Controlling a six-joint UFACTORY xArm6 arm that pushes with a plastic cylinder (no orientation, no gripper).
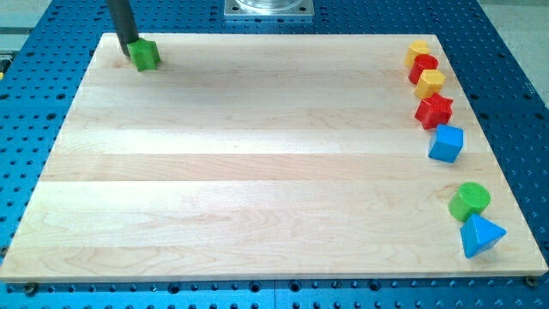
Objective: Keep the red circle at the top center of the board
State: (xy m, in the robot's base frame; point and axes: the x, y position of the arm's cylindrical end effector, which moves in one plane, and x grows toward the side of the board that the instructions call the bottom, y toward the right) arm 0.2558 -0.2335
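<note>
My tip [129,44] is at the board's top left corner, touching the left side of a green star [147,55]. A red rounded block [423,66], which looks like the red circle, sits at the top right of the board, far from my tip. It is wedged between two yellow blocks, one just above it [418,51] and one just below it [430,82]. A red star [434,110] lies just under the lower yellow block.
A blue cube [446,143] sits below the red star on the right edge. A green circle [470,200] and a blue triangle [481,235] sit at the bottom right. The wooden board [257,172] lies on a blue perforated table.
</note>
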